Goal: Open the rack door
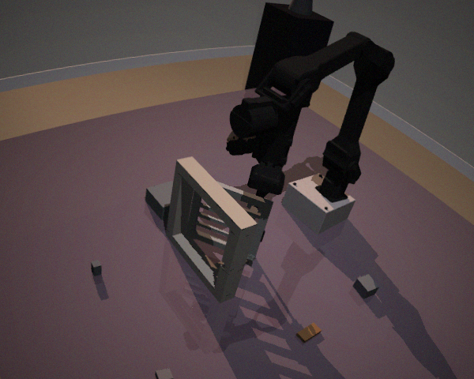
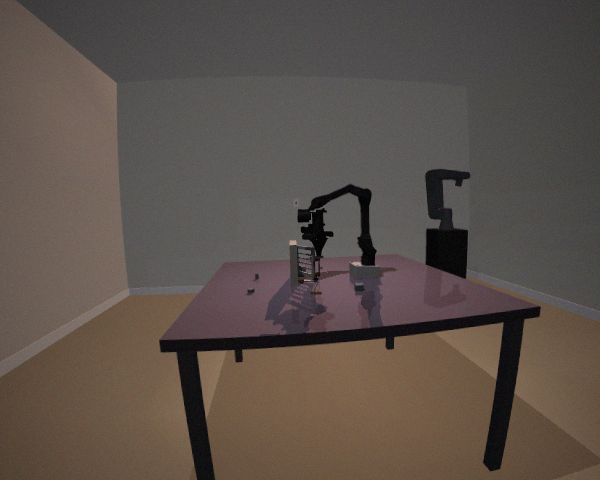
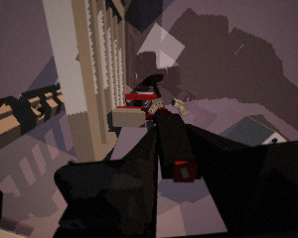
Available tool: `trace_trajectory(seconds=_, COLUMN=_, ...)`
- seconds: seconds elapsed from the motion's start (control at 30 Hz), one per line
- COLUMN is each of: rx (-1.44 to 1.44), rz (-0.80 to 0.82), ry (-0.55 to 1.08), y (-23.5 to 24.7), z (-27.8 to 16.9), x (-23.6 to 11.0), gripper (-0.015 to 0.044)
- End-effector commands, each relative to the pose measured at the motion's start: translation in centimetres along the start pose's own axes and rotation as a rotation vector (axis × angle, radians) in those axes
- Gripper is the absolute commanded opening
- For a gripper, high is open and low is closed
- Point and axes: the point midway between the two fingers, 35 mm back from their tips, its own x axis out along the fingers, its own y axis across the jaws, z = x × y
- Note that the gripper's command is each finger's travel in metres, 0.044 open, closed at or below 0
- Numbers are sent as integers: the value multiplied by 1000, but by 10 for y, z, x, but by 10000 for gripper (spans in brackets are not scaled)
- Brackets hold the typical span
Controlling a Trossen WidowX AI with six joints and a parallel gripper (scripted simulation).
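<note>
The rack frame (image 1: 212, 191) (image 2: 293, 263) stands upright on the table. Its slatted door (image 1: 264, 214) (image 2: 313, 262) (image 3: 74, 74) is swung partly open toward the arm's side, at an acute angle to the frame. The upright handle (image 2: 317, 267) (image 3: 174, 141) is a dark bar with red parts beside the door's free edge. My gripper (image 2: 318, 255) (image 3: 170, 130) points down and is shut on the handle. In the top view the door hides the fingers and most of the handle. How far the handle is turned is hard to tell.
A grey box (image 1: 159, 197) sits behind the frame's far post. Small grey blocks (image 1: 96, 268) (image 1: 366, 285) (image 1: 163, 373) and an orange block (image 1: 310, 332) (image 2: 316, 292) lie around the rack. The arm's white base (image 1: 318, 204) (image 2: 364, 270) stands to the right of the door.
</note>
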Motion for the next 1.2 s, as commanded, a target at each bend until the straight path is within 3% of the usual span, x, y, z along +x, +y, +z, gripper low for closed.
trace_trajectory(seconds=0.0, rx=-72, rz=3, ry=-6, y=-6, z=2, x=0, gripper=14)
trace_trajectory(seconds=1.17, rx=-584, rz=-4, ry=-8, y=-61, z=36, x=0, gripper=14)
